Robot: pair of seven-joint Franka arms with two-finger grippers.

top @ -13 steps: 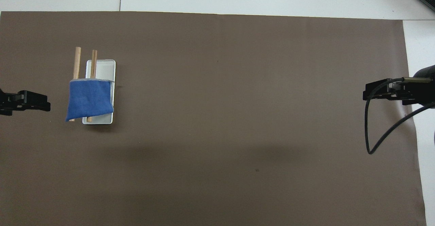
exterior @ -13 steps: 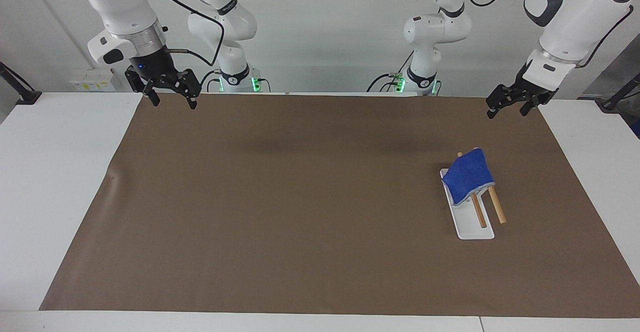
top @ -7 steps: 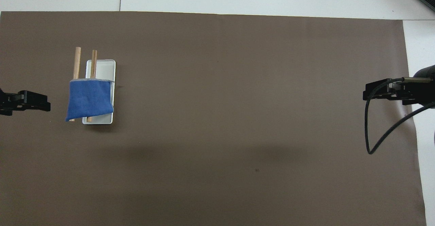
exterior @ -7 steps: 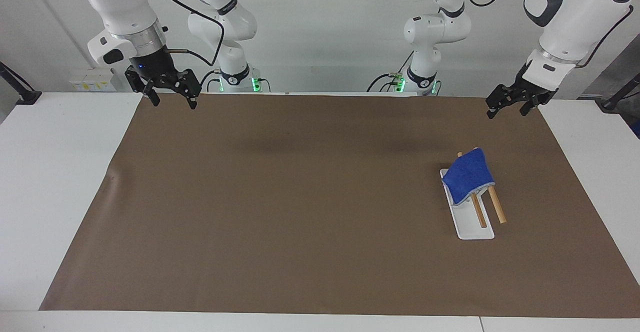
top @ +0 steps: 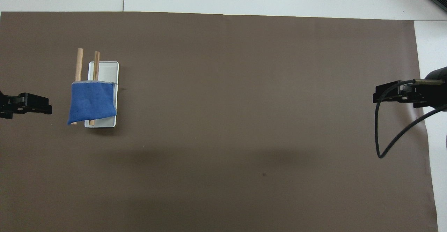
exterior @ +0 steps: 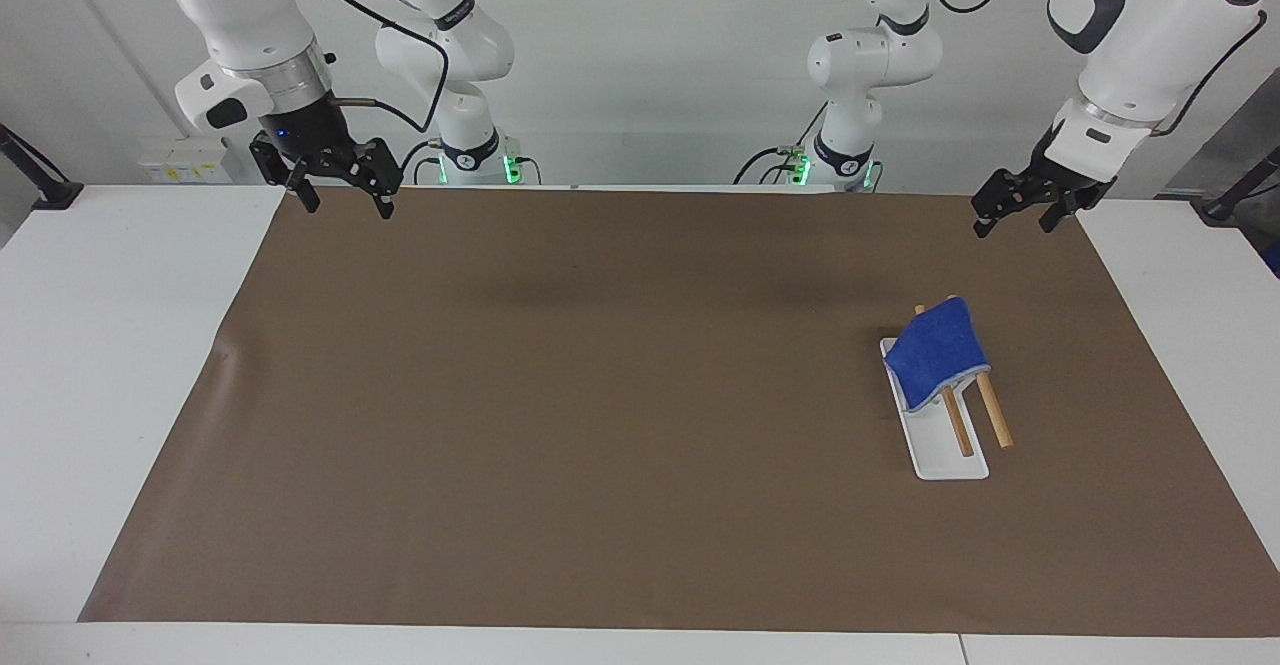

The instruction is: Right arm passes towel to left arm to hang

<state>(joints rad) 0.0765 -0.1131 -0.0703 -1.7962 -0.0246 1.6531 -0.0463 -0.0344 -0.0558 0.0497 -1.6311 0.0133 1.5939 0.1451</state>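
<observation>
Hanging above the mat's (exterior: 600, 425) edge at its own end of the table, the right gripper (exterior: 340, 193) has its fingers spread and holds nothing. Toward the left arm's end, the towel (exterior: 938, 350) lies draped over two wooden rods (exterior: 993, 408) of a white rack (exterior: 945, 455), covering the rods' ends nearer the robots. The left gripper (exterior: 1015, 215) hangs over the mat's edge, well apart from the towel, fingers released and empty.
</observation>
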